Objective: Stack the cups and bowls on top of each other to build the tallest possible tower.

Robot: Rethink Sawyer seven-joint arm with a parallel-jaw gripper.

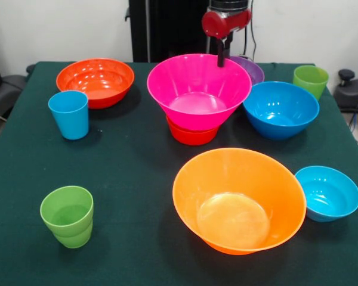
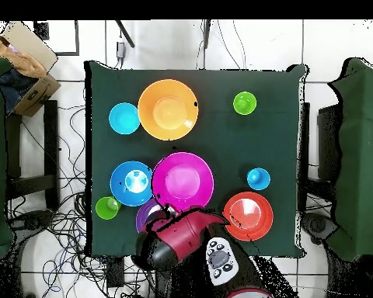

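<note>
The large pink bowl (image 1: 198,89) sits upright on the small red-orange bowl (image 1: 191,134) at mid table; this two-bowl pile is the tower, and it also shows from above (image 2: 182,180). My gripper (image 1: 221,55) hangs at the pink bowl's far rim, in front of the purple bowl (image 1: 252,69). Around them stand the large orange bowl (image 1: 238,199), blue bowl (image 1: 280,109), small blue bowl (image 1: 328,192), medium red-orange bowl (image 1: 95,80), sky blue cup (image 1: 68,113) and two lime green cups (image 1: 67,215) (image 1: 310,80).
The red arm (image 2: 178,240) reaches over the table's robot-side edge and covers part of the purple bowl (image 2: 147,217) in the overhead view. The green tablecloth (image 1: 137,179) has bare room between the front green cup and the orange bowl.
</note>
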